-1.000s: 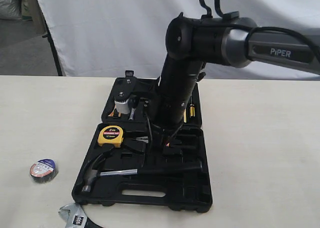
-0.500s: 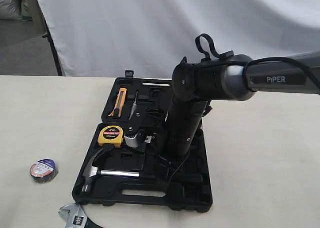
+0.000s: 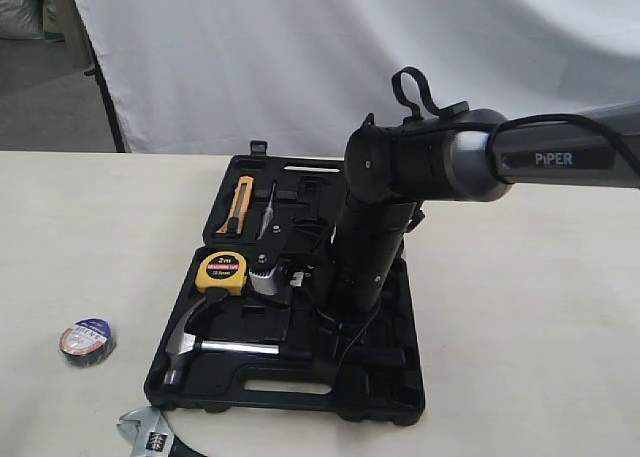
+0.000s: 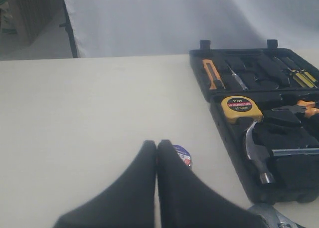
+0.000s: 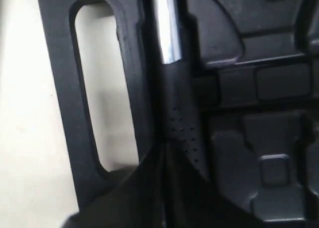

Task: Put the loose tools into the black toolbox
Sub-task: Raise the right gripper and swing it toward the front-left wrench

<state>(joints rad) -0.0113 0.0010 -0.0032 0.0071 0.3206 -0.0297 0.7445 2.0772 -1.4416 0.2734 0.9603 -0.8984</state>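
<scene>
The pale worktop [image 3: 520,307] fills the exterior view. The open black toolbox [image 3: 290,389] lies at lower centre. The right arm [image 3: 375,237] comes in from the upper right and hides much of both halves, as well as its own gripper. In the right wrist view the right gripper [image 5: 174,158] is dark and blurred. Its fingers are closed together over the claw hammer [image 3: 235,348]'s black handle, not clamped on it. The hammer rests in the toolbox's lower half, head to the left.

A yellow tape measure [image 3: 222,270] sits above the hammer's head, and an orange knife [image 3: 238,204] sits in the upper half. The adjustable wrench [image 3: 148,435] is cut off by the bottom edge, outside the toolbox. The tape roll [image 3: 85,339] lies on the worktop at lower left. The left gripper [image 4: 156,150] is pressed closed and empty, partly covering the roll in its own view.
</scene>
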